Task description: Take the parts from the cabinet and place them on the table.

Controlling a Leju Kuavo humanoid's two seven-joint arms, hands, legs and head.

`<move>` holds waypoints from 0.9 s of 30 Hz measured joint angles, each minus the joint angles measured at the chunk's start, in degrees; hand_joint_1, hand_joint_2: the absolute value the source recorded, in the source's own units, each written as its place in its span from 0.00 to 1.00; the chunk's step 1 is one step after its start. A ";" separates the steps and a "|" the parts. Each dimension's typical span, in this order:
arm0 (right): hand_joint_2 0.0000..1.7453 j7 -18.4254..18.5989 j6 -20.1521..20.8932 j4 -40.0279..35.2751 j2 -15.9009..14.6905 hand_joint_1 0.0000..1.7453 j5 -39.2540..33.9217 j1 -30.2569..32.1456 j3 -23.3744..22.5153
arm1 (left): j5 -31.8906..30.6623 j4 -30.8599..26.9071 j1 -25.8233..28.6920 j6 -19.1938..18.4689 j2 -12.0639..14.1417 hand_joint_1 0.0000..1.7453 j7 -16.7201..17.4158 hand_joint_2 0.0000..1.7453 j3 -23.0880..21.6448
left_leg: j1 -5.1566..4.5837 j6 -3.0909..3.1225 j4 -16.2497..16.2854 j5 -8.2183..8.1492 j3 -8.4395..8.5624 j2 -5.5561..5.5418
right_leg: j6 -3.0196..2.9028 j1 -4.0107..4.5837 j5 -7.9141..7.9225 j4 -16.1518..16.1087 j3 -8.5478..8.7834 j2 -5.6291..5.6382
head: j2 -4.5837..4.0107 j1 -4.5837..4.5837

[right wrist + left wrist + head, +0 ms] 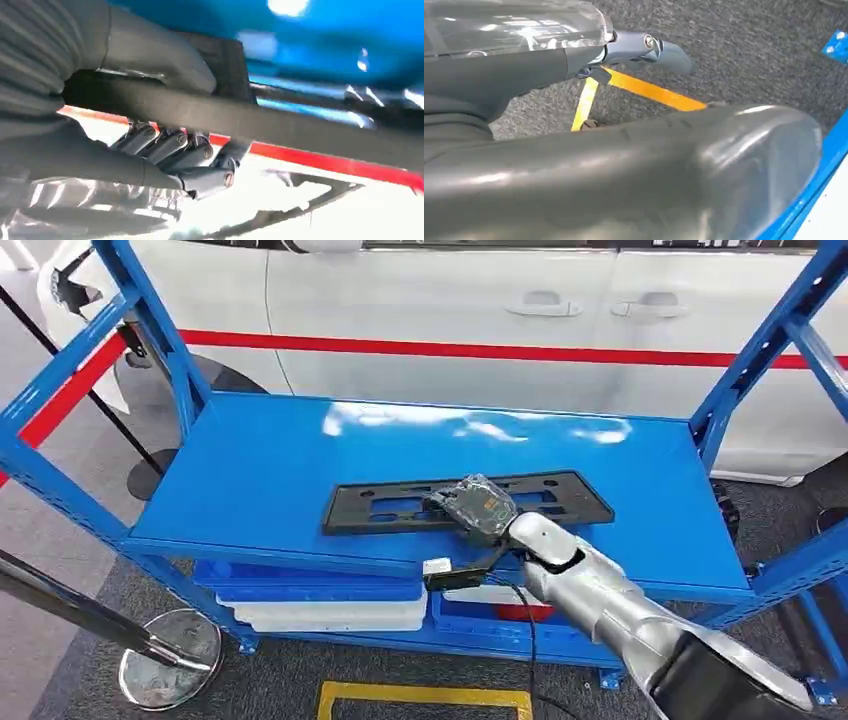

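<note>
A long black frame-shaped part (380, 508) is held up above the top shelf of the blue cabinet (260, 460), close to its front edge. My right hand (478, 508) is on the part's middle, with the silver arm reaching in from the lower right. In the right wrist view the thumb (165, 65) lies over one face of the part's edge bar (300, 125) and the darker fingers (170, 147) curl under the other, so the hand grips it. My left hand (644, 50) hangs over the carpet with a finger stretched out and nothing in it.
Blue uprights (160, 340) (770, 340) flank the shelf. Blue and white bins (330, 605) sit on the lower level. A white car (450, 300) stands right behind the cabinet. A stanchion base (170, 655) and yellow floor tape (425, 698) lie in front.
</note>
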 joint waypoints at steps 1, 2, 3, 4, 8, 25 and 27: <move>1.00 -3.06 2.14 -2.31 -1.05 0.94 -5.10 0.57 -2.14 | 0.11 0.00 -0.02 0.28 0.00 0.00 0.11 0.00 0.00 | -0.02 -0.47 1.96 -1.74 -0.86 0.44 | -0.28 0.01 0.05 -0.03 -0.02 -0.10 | 0.00 -0.02; 1.00 -5.93 4.63 -5.15 -2.14 0.94 -10.44 1.11 -4.07 | 0.18 0.00 -0.04 0.55 0.00 0.00 0.31 0.00 -0.02 | 0.01 -0.87 5.98 -4.50 -2.57 0.63 | -0.60 0.09 0.00 -0.02 0.00 -0.31 | 0.00 -0.02; 1.00 -8.60 7.21 -8.73 -4.03 0.94 -17.01 1.61 -6.25 | 0.33 0.00 -0.02 0.90 0.00 0.00 0.61 0.00 -0.02 | 0.06 -1.17 10.96 -7.12 -4.68 0.73 | -0.70 0.18 -0.05 -0.02 0.07 -0.34 | 0.00 -0.02; 1.00 -9.64 10.25 -12.86 -6.03 0.94 -22.78 2.41 -8.09 | 0.33 0.00 -0.01 1.07 0.00 0.00 1.05 0.00 -0.04 | 0.07 -1.41 15.43 -8.91 -6.65 0.74 | -0.72 0.26 -0.08 -0.01 0.15 -0.38 | 0.00 -0.02; 1.00 -11.35 21.42 -28.53 -14.46 0.94 -40.53 7.55 -12.67 | 0.33 0.00 -0.02 1.73 0.07 0.00 2.10 0.00 0.02 | 0.28 -1.59 8.28 -3.97 -3.01 0.76 | -0.27 0.14 -0.31 0.09 0.39 -0.64 | 0.00 -0.02; 1.00 -7.34 44.93 -62.86 -3.17 0.94 -73.15 25.27 -23.86 | 0.31 0.02 0.72 1.14 0.22 0.00 -0.96 0.00 0.02 | -0.25 2.28 -0.56 -1.23 1.90 2.55 | 0.95 0.31 0.64 2.47 -1.68 1.34 | 0.00 -0.02; 1.00 -5.51 43.99 -64.01 -2.04 0.94 -74.83 25.03 -23.75 | 0.33 0.02 0.71 1.16 0.37 0.00 0.05 0.00 0.02 | -0.53 1.72 -0.30 -1.20 1.60 3.24 | 0.60 0.97 0.20 1.19 -1.41 0.84 | 0.00 -0.02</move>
